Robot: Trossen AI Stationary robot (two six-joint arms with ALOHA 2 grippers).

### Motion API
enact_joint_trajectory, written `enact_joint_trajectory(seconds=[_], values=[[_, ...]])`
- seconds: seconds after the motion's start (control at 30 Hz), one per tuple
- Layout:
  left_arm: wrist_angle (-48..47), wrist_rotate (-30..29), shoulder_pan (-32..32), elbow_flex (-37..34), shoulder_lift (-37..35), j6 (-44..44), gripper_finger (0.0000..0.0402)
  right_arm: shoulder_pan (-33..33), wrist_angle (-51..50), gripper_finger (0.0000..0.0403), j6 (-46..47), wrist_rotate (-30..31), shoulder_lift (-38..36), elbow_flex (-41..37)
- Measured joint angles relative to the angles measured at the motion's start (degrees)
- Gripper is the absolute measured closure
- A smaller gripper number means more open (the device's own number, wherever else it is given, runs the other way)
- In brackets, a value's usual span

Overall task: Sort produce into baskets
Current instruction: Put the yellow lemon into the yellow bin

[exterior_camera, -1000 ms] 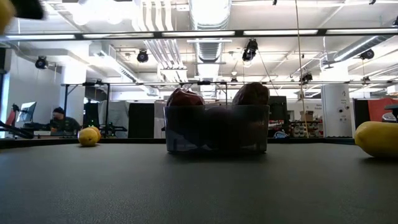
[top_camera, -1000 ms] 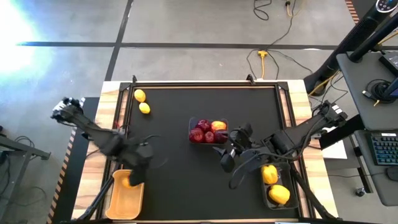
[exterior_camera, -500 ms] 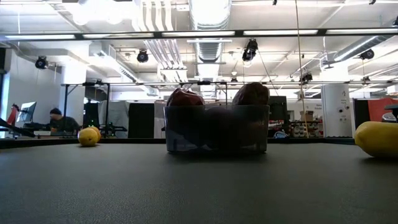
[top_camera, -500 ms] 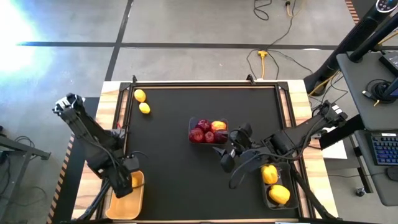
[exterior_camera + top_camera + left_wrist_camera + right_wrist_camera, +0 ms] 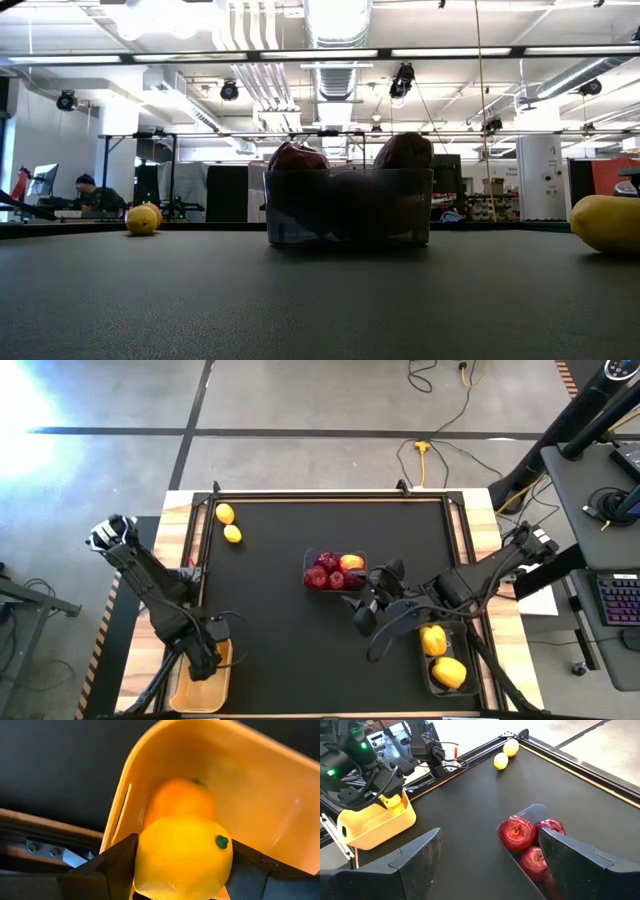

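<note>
My left gripper (image 5: 205,660) is shut on a yellow lemon (image 5: 182,852) over the far end of the yellow-orange bin (image 5: 200,688) at the near left. It also shows in the right wrist view (image 5: 392,800). Another yellow-orange fruit (image 5: 182,802) lies in that bin. My right gripper (image 5: 372,600) is open and empty, near the clear bin (image 5: 335,571) of red fruits at the table's middle. Two lemons (image 5: 225,514) (image 5: 232,533) lie at the far left. The dark bin (image 5: 428,682) at the near right holds two yellow mangoes (image 5: 433,640). My left gripper pinches the lemon's two opposite sides (image 5: 145,855) between its two fingers (image 5: 112,867). It comes from above, pointing down into the bin. The lemon is at about the height of the bin's rim. I cannot tell whether it touches the fruit below it.
The clear bin (image 5: 348,205) stands at the middle in the low view, with a lemon (image 5: 143,218) to its left and a yellow fruit (image 5: 605,222) at the right edge. A wooden border (image 5: 180,540) frames the black mat. A person sits far behind the table.
My left gripper has carried the lemon toward the table's near-left corner and down, from beside the yellow-orange bin to over its far end. It has stayed shut on the lemon.
</note>
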Motion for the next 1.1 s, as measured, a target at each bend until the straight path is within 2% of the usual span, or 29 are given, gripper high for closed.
enact_joint_trajectory(seconds=[0.33,0.77,1.0,1.1], values=[[0.3,0.5,0.0,0.2,0.1,-0.8,0.0166,0.0,0.0,0.0078,0.0,0.0,0.0,0.0],[1.9,0.8,0.0,2.3,-0.4,1.1,0.0135,0.0,-0.1,0.0078,0.0,0.0,0.0,0.0],[1.3,-0.1,1.2,2.3,-0.5,0.6,0.0135,0.0,-0.1,0.0078,0.0,0.0,0.0,0.0],[-0.3,1.4,3.1,3.4,-1.7,1.5,0.0135,0.0,-0.1,0.0078,0.0,0.1,0.0,0.0]])
